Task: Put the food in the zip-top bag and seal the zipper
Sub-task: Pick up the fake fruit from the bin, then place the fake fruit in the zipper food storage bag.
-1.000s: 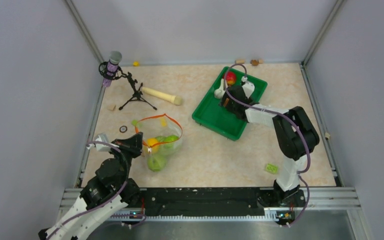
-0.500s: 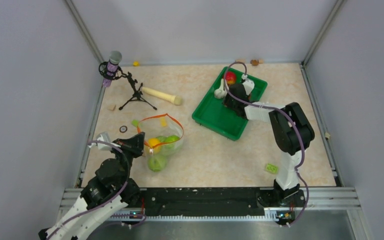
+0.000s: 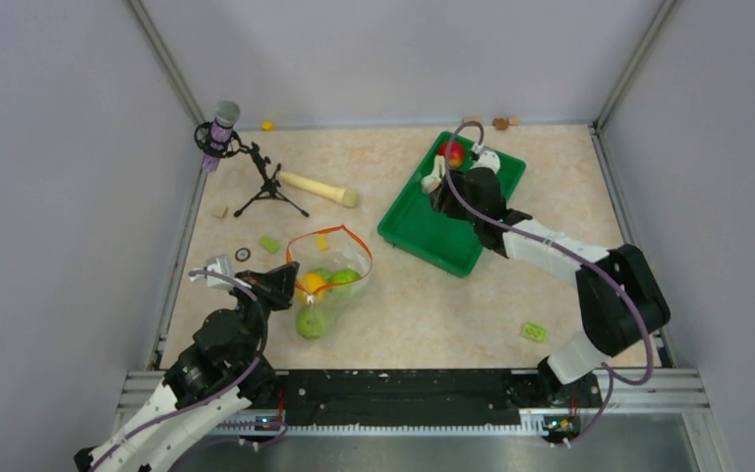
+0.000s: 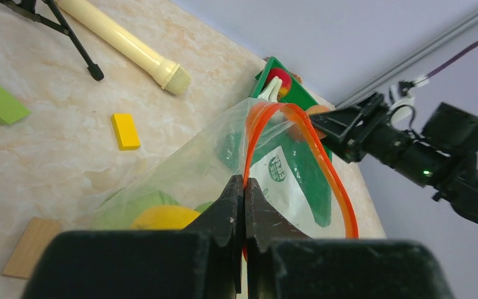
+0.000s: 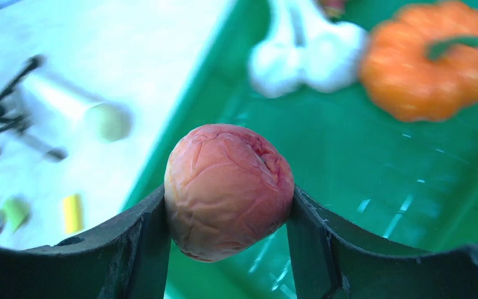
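Note:
The clear zip-top bag (image 3: 332, 273) lies left of centre, its orange-red zipper (image 3: 326, 236) open in a loop. It holds a yellow lemon (image 3: 313, 283) and green apples (image 3: 344, 277). My left gripper (image 3: 290, 276) is shut on the zipper (image 4: 305, 134) at the bag's near-left corner (image 4: 244, 182) and holds it up. My right gripper (image 3: 449, 197) hangs over the green tray (image 3: 423, 236), shut on a peach (image 5: 228, 190). An orange pumpkin (image 5: 439, 59) and white garlic (image 5: 305, 56) lie in the tray beyond it. A red apple (image 3: 452, 152) sits at the tray's far end.
A microphone on a black tripod (image 3: 267, 182) and a cream-yellow microphone are at the back left. A green block (image 3: 270, 243) and a yellow block (image 3: 321, 242) lie by the bag. A green brick (image 3: 533, 332) lies front right.
My left gripper has moved right with the bag's rim, uncovering the green block. My right arm's elbow has swung out to the right while its gripper stays over the tray.

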`<state>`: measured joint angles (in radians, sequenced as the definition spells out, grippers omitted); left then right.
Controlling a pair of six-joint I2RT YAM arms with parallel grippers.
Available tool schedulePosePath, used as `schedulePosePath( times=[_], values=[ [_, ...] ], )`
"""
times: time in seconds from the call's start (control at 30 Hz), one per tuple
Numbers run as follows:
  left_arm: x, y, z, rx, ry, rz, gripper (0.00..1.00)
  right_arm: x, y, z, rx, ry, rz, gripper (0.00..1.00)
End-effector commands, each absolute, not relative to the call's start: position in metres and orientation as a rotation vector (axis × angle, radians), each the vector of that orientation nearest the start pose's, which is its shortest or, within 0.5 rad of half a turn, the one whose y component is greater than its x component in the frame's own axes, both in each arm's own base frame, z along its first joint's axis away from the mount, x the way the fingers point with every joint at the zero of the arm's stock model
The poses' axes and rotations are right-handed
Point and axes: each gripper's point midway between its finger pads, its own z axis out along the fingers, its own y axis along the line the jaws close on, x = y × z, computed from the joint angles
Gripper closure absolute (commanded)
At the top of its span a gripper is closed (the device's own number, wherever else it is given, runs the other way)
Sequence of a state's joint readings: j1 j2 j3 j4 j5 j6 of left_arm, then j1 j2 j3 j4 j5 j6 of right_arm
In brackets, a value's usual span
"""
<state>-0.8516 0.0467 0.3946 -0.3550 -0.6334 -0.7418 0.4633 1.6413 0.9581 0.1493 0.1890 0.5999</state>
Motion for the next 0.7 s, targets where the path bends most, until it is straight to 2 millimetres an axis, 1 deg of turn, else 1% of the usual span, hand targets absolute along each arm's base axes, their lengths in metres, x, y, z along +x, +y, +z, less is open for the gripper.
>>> schedulePosePath(
  times=[0.0, 0.1, 0.17, 0.3, 0.4, 0.47, 0.53, 0.63, 0.67],
  values=[
    [0.191, -0.100, 0.240, -0.383, 1.550, -0.767, 1.00, 0.374, 0.260, 0.207, -0.073, 1.896, 0.648, 0.69],
    [0.189, -0.100, 0.241, -0.383, 1.541, -0.780, 1.00, 0.329, 0.300, 0.236, -0.283, 1.822, 0.762, 0.69],
    [0.189, -0.099, 0.241, -0.383, 1.538, -0.783, 1.00, 0.303, 0.317, 0.252, -0.372, 1.775, 0.846, 0.69],
    [0.188, -0.100, 0.240, -0.380, 1.543, -0.781, 1.00, 0.263, 0.340, 0.281, -0.459, 1.675, 0.970, 0.68],
    [0.188, -0.099, 0.240, -0.381, 1.543, -0.782, 1.00, 0.231, 0.360, 0.292, -0.522, 1.611, 1.058, 0.69],
    [0.189, -0.100, 0.240, -0.381, 1.544, -0.783, 1.00, 0.209, 0.376, 0.302, -0.557, 1.526, 1.135, 0.68],
    [0.189, -0.099, 0.240, -0.379, 1.543, -0.780, 1.00, 0.191, 0.388, 0.306, -0.582, 1.473, 1.184, 0.68],
    [0.189, -0.099, 0.238, -0.384, 1.544, -0.771, 1.00, 0.176, 0.405, 0.308, -0.616, 1.442, 1.212, 0.65],
    [0.189, -0.099, 0.238, -0.381, 1.544, -0.774, 1.00, 0.173, 0.411, 0.306, -0.632, 1.445, 1.210, 0.64]
  ],
)
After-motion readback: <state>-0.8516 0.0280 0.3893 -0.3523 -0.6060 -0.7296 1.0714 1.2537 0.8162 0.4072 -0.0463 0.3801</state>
